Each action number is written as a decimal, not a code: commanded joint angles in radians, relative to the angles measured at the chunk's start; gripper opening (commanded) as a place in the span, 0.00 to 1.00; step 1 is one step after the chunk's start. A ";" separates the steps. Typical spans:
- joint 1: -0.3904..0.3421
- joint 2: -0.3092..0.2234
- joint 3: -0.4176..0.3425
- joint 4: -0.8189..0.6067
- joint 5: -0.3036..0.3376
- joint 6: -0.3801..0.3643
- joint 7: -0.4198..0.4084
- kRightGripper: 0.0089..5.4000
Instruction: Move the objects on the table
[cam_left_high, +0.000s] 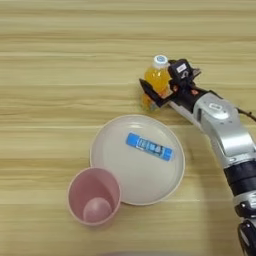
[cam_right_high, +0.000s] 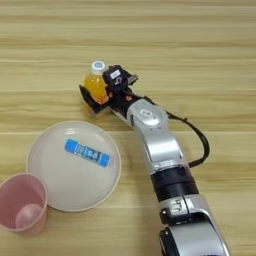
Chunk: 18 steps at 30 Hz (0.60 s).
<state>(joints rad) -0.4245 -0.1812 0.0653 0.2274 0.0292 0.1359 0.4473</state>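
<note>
I've got the right gripper (cam_left_high: 161, 86) around the juice bottle (cam_left_high: 157, 78) at the far side of the table (cam_left_high: 60, 60), just beyond the plate (cam_left_high: 107, 137) — black fingers either side of the orange body, spread open around it as far as I can see. The bottle stands upright, white cap clear. Blue tube (cam_left_high: 149, 146) lies on the plate, pink cup (cam_left_high: 94, 195) touching its near-left rim. I'd lift straight up — a tilt could slip it.
</note>
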 joint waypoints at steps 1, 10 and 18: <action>-0.072 0.005 -0.038 -0.092 0.059 -0.050 0.004 1.00; -0.048 0.028 -0.078 -0.215 0.171 -0.117 0.047 1.00; -0.002 0.022 -0.065 -0.389 0.209 -0.175 0.073 1.00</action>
<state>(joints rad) -0.3800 -0.1479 0.0000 -0.0779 0.2216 -0.0110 0.5295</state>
